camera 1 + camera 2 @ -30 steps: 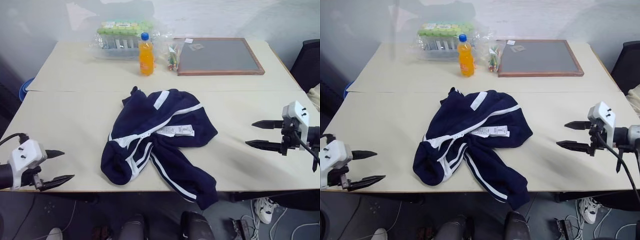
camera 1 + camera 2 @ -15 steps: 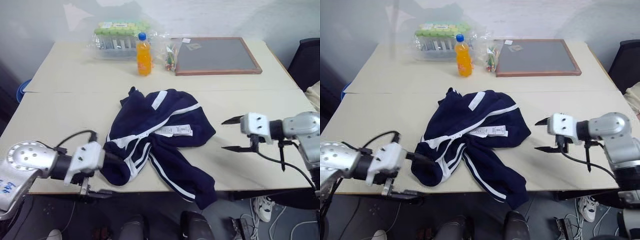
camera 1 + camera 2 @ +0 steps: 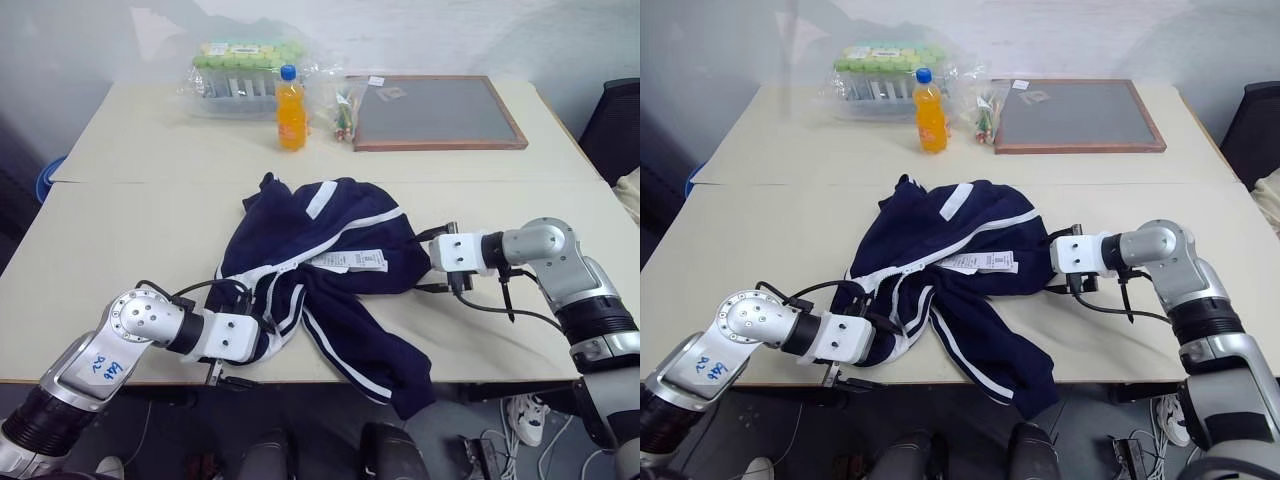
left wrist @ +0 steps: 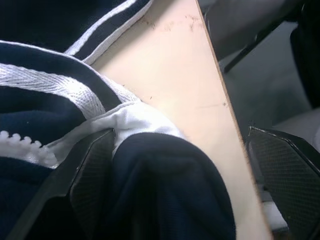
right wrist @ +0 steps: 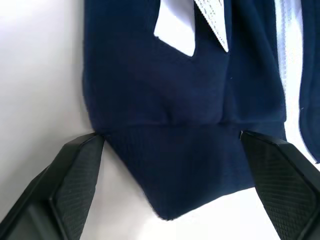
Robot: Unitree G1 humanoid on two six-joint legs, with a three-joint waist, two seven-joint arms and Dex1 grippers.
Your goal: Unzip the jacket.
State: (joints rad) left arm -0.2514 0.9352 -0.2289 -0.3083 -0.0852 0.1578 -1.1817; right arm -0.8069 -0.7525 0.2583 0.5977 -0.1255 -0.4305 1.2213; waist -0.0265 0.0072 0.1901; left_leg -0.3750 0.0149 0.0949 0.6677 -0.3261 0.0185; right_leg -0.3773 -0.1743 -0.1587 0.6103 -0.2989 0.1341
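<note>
While the jacket (image 3: 320, 270) lies crumpled at the centre of the table (image 3: 120, 230), both arms reach in toward it. Left gripper (image 3: 240, 345), at the garment's seven o'clock edge, has its fingers spread wide around the bunched hem beside the white zipper trim (image 4: 30, 145), gripping nothing. Right gripper (image 3: 436, 262), at the three o'clock edge, straddles the navy ribbed hem (image 5: 170, 165), jaws fully apart and empty. For a clean start, each should probably pinch fabric only, close to the zipper line, so the cloth is held taut before any pull on the slider, whose position cannot be made out.
</note>
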